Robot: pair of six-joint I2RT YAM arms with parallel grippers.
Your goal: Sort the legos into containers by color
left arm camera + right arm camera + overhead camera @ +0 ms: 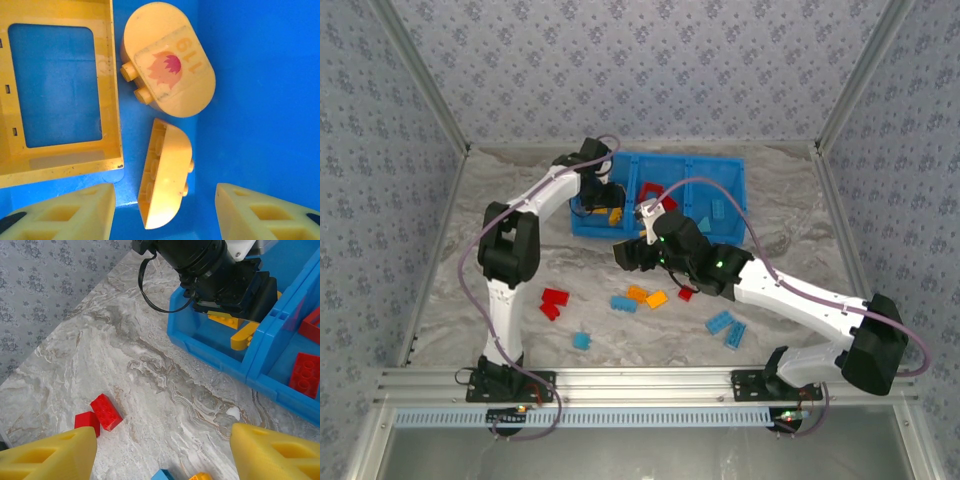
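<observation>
Bin (680, 157) glossy smooth plastic; legos (556, 297) glossy plastic; table (790, 205) smooth, marbled.

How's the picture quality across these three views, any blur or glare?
Top external: even, soft light, no glare. Left wrist: printed yellow brick sharp, left gripper fingertips soft. Right wrist: red bricks crisp, right gripper fingertips blurred.

Bright, even light from above; soft faint shadows beside the red bricks (106, 412) on the table (165, 365). Wrist views sharp mid-frame, near fingers (50, 455) slightly blurred.
</observation>
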